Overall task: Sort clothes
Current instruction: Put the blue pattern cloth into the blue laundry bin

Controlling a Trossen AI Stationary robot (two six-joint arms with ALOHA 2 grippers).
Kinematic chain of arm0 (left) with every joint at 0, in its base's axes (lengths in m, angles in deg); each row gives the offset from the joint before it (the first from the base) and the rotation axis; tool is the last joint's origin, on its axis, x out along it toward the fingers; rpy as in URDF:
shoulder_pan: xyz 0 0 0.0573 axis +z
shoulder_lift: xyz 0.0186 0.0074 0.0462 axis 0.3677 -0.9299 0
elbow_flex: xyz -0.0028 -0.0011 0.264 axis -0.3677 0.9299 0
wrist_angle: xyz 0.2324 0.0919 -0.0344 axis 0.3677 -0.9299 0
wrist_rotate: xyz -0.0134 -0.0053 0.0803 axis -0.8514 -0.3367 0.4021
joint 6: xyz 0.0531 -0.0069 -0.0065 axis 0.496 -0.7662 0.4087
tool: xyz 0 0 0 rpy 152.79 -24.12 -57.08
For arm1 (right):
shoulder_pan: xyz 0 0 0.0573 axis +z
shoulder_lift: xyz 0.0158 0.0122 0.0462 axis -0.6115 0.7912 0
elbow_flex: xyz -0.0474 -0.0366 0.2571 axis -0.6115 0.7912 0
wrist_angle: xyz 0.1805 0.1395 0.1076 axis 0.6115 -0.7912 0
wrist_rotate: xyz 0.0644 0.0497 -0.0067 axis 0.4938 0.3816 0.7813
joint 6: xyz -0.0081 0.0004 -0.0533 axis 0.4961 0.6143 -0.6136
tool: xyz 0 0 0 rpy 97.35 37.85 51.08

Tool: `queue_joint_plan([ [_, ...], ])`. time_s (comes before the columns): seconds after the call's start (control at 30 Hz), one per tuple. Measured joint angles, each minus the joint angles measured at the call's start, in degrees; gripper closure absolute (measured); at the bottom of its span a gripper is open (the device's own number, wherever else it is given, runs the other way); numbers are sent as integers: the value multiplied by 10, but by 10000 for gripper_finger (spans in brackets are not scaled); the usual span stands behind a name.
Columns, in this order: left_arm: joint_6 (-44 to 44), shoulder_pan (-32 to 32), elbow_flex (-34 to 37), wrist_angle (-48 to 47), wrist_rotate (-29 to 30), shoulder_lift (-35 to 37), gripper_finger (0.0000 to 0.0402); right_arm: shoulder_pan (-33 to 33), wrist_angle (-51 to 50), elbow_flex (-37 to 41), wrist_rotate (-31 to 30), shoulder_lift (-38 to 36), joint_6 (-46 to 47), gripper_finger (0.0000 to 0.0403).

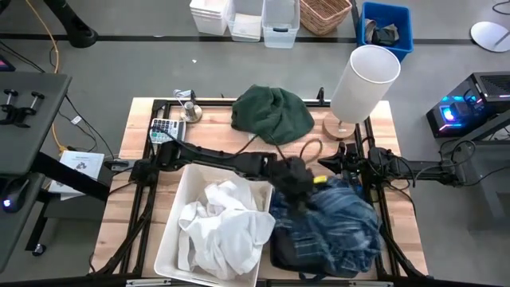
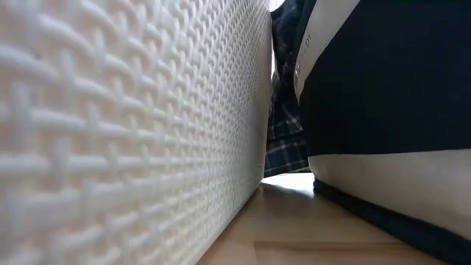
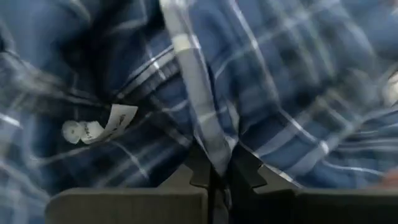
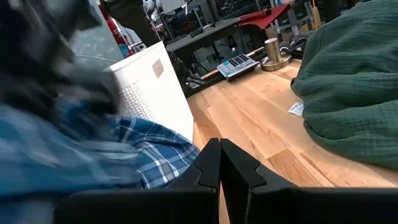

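The blue-and-white plaid shirt (image 1: 339, 219) lies heaped on the navy blue bin (image 1: 280, 249) at the table's near right. My left gripper (image 1: 296, 182) reaches over the shirt's far left part and is shut on it (image 3: 214, 163). My right gripper (image 1: 325, 164) is shut and empty (image 4: 219, 146), just beyond the shirt's far edge, above the wood. White garments (image 1: 223, 227) lie in the white bin (image 1: 177, 209). A dark green garment (image 1: 271, 113) lies heaped on the table's far middle and shows in the right wrist view (image 4: 351, 93). My left gripper pinches a narrow pale strip of the plaid shirt (image 3: 200, 106) between its two fingertips (image 3: 200, 171), the strip running lengthwise out from between them. The fingers point down at the shirt from above. The rest of the shirt spreads out slack around the hold, resting on the heap.
A tall white cylinder (image 1: 364, 81) on a round wooden base (image 1: 338, 127) stands at the far right. A calculator (image 1: 163, 127) and a metal cup (image 1: 190, 112) sit at the far left. In the low view the shirt (image 2: 285, 140) hangs between the two bins.
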Motion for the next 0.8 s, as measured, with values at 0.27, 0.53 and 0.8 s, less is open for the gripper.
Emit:
queue_joint_plan([
  [0.27,110,-48,9,-165,80,2,394,0,0,0,0,0,0,402],
  [0.53,67,-48,7,-162,107,-48,390,0,0,0,0,0,0,402],
  [0.8,63,-46,-32,-127,73,-39,276,0,0,0,0,0,0,402],
])
